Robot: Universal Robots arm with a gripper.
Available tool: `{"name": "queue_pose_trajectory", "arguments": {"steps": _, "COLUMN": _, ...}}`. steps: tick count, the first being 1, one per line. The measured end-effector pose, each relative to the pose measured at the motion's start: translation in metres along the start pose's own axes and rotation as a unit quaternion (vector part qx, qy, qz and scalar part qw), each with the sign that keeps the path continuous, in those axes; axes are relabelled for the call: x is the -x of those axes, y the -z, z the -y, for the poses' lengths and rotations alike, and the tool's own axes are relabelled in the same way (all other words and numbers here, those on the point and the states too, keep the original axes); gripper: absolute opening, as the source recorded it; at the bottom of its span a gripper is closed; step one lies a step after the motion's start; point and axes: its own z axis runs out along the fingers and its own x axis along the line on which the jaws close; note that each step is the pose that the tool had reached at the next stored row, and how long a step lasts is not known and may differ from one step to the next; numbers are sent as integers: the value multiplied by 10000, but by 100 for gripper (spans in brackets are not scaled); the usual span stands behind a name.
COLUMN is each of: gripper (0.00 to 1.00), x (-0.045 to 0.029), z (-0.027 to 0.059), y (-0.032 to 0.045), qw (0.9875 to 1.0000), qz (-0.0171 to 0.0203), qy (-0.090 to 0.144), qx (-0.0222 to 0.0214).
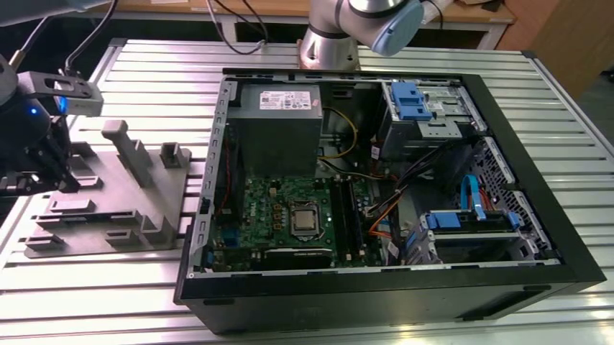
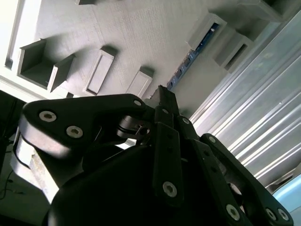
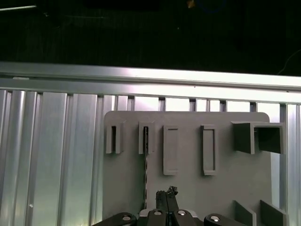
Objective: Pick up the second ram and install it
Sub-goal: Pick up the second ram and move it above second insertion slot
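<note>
- The gripper [image 3: 167,194] is seen pinched tight, with nothing held in it.
- The second ram [image 3: 145,165] is stood on its edge in the grey holder [image 3: 188,188], near the gripper.

second ram [image 3: 145,169]: thin, dark, long narrow board, standing on its long edge on the grey fixture plate [image 3: 188,188]. One end sits in a narrow slotted holder block [image 3: 146,137] near the plate's edge, and the rest runs straight across the plate. In the second wrist view [image 2: 184,65] it's the same dark strip, with bluish spots along its top edge.
</note>
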Motion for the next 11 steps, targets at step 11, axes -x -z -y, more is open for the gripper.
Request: {"name": "queue_pose_trajectory", "arguments": {"steps": 11, "gripper": 10, "x": -163, "z": -2, "y": -78, "qw": 10000, "qz": 0, "qy": 0, "qx": 0}}
